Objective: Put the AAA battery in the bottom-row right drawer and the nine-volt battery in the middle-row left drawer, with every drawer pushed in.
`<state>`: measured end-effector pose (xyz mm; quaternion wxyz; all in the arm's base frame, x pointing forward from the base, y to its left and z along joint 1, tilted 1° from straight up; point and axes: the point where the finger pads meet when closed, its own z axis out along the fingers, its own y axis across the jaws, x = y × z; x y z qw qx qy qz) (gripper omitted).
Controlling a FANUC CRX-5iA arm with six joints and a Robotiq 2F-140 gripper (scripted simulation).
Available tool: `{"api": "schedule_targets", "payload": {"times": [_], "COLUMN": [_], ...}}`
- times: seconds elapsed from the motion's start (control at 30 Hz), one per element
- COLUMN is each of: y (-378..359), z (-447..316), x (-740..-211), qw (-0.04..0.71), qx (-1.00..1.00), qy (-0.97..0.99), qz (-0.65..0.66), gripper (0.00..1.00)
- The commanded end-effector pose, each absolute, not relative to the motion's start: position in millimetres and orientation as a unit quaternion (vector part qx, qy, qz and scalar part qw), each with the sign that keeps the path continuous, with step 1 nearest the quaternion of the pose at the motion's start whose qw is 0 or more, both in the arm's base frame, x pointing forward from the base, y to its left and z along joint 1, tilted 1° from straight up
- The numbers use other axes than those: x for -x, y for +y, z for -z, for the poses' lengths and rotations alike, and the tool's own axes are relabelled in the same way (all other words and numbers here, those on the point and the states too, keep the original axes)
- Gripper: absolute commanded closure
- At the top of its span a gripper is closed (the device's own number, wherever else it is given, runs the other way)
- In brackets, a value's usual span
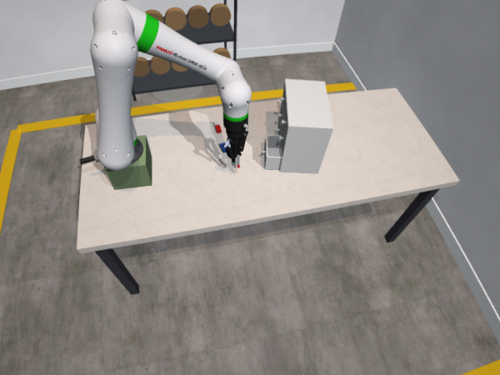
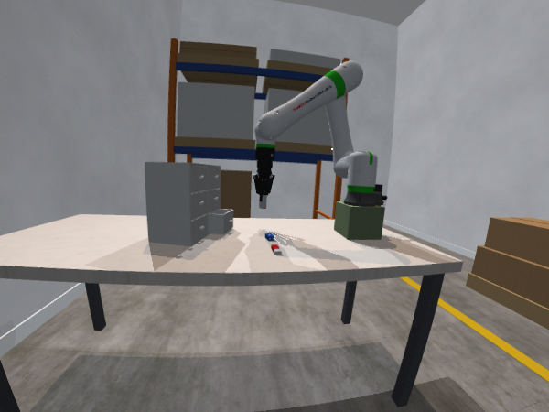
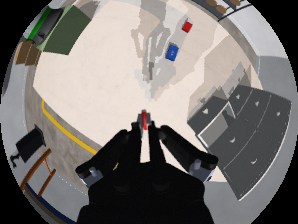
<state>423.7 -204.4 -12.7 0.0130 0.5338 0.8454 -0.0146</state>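
My gripper (image 1: 237, 163) hangs above the table in front of the small grey chest (image 1: 306, 125) and is shut on the AAA battery (image 2: 263, 202), a thin grey stick with a red tip pointing down; it also shows between the fingers in the wrist view (image 3: 143, 127). The bottom-row right drawer (image 1: 272, 155) is pulled out part way and looks empty (image 2: 220, 221). The other drawers look pushed in. A small blue block (image 1: 223, 148) and a small red block (image 1: 217, 127) lie on the table behind the gripper; I cannot tell which is the nine-volt battery.
The arm's green base (image 1: 129, 167) stands at the table's left end. The chest sits toward the back right of the table. Shelving with boxes stands beyond the table (image 2: 256, 114).
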Motion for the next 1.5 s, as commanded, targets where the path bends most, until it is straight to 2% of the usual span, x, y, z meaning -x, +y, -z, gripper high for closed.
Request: {"api": "schedule_targets", "payload": {"times": [0.0, 0.13, 0.17, 0.63, 0.7, 0.73, 1.2, 1.27, 1.47], "y": [-186, -178, -174, -115, -115, -111, -75, -75, -69], "z": [12, 12, 12, 12, 12, 12, 12, 12, 12], "x": [-435, -439, -441, -467, -467, -468, -479, -479, -480], "qw": [0.010, 0.011, 0.011, 0.014, 0.014, 0.014, 0.009, 0.009, 0.004], "qx": [-0.411, -0.364, -0.293, 0.055, 0.055, 0.130, 0.458, 0.458, 0.615], "qy": [0.911, 0.931, 0.956, 0.998, 0.998, 0.991, 0.887, 0.887, 0.786], "qz": [0.010, 0.012, 0.014, 0.033, 0.033, 0.036, 0.056, 0.056, 0.065], "gripper": [0.97, 0.97, 0.97, 0.97, 0.97, 0.97, 0.97, 0.97, 0.97]}}
